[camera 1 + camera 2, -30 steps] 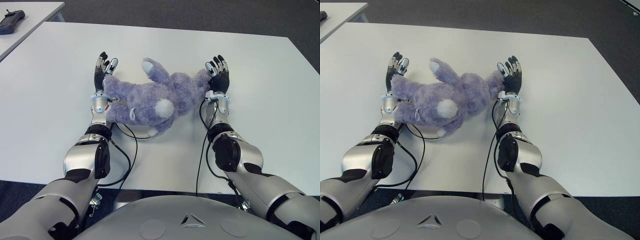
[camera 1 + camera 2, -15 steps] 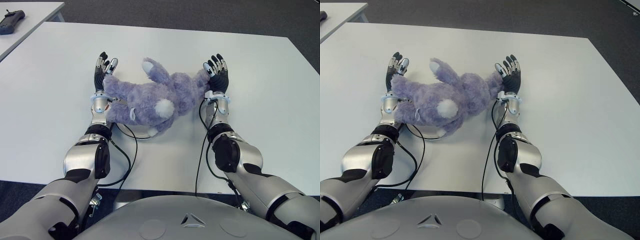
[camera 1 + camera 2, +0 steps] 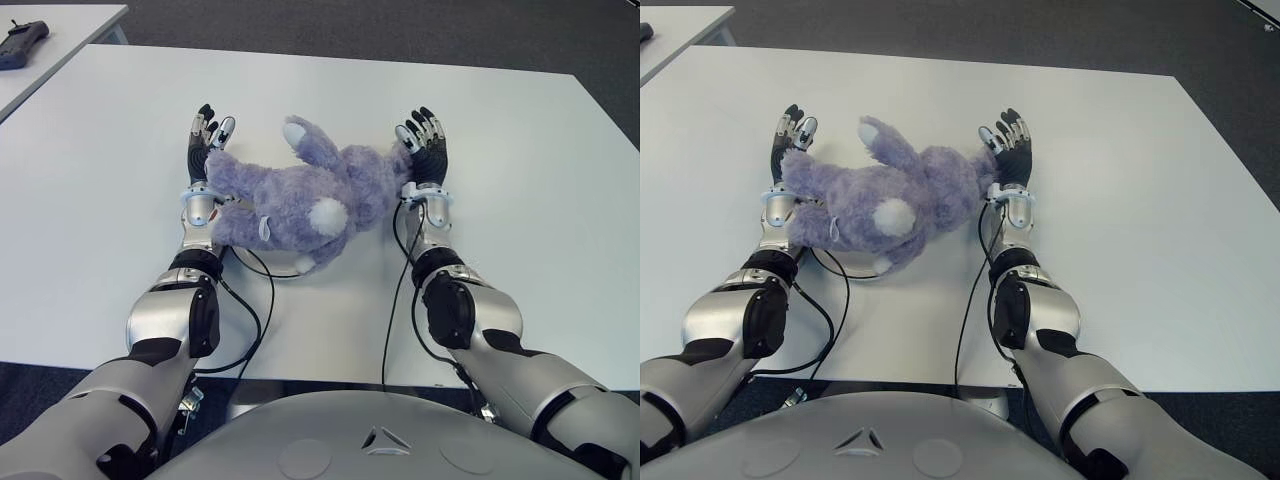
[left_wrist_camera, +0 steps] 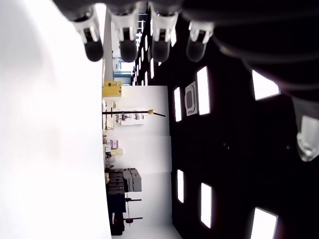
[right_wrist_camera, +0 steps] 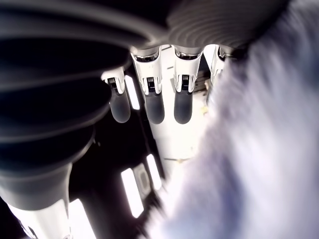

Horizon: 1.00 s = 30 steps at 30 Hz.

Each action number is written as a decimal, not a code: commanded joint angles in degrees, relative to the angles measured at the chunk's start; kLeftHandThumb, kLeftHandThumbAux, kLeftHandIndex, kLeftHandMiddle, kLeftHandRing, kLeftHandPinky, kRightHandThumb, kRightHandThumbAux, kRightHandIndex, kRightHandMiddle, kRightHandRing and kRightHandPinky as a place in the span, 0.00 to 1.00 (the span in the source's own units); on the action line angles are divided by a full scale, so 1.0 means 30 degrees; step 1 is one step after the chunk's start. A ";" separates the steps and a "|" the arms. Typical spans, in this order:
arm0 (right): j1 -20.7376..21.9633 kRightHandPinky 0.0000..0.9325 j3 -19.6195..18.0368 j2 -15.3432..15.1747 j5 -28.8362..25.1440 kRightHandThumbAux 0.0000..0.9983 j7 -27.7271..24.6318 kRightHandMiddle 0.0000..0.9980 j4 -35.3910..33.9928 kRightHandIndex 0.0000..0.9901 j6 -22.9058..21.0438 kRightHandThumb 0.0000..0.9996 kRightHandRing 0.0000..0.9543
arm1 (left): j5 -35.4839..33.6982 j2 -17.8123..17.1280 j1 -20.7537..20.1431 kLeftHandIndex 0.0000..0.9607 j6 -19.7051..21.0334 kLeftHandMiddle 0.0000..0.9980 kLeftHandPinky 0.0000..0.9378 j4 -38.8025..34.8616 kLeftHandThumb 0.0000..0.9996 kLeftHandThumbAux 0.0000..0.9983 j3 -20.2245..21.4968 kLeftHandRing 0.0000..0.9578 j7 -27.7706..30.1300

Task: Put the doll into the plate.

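White worktop (image 3: pixel 520 200) — purple doll (image 3: pixel 300 195) lying over plate (image 3: pixel 283 267). Left hand (image 3: pixel 205 150) and right hand (image 3: pixel 423 150) flanking it, fingers straight, gripping nothing — right touching fur.

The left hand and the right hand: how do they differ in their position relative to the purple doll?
The left hand shows at the doll's left end, beside the robot's left side of it; the right hand shows at the opposite end, its palm against the fur. The right wrist view is partly filled with purple plush; the left wrist view shows none. Both hands have fingers extended and point away from the robot, and neither grasps the doll.
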<state>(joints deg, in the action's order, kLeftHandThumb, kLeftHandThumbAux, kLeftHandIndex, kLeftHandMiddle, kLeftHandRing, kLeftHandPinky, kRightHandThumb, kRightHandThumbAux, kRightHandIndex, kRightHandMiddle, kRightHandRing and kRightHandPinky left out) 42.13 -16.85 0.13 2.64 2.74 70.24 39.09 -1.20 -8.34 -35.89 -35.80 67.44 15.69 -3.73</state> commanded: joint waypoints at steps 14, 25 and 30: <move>-0.5023 0.03 0.2552 0.1154 0.2313 0.68 0.3238 0.15 0.2149 0.18 -0.0214 0.00 0.10 | -0.0150 0.1459 0.5480 0.00 -0.0551 0.01 0.00 0.2467 0.00 0.43 0.0194 0.00 0.0183; -0.5064 0.04 0.3159 0.1040 0.2355 0.69 0.3922 0.15 0.2182 0.19 -0.0288 0.00 0.10 | -0.0126 0.1513 0.5479 0.00 -0.0598 0.02 0.00 0.2488 0.00 0.45 0.0235 0.00 0.0224; -0.5094 0.03 0.3318 0.1032 0.2283 0.71 0.4020 0.16 0.2185 0.19 -0.0209 0.00 0.11 | -0.0064 0.1489 0.5509 0.00 -0.0573 0.01 0.00 0.2494 0.00 0.45 0.0200 0.00 0.0256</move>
<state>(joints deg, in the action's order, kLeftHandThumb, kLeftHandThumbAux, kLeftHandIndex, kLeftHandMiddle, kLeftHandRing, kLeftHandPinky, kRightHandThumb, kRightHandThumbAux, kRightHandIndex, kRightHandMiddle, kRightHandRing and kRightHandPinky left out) 41.49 -9.32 0.11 6.74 14.06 69.77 39.43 -1.20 -8.24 -35.79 -37.38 67.44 16.32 -3.73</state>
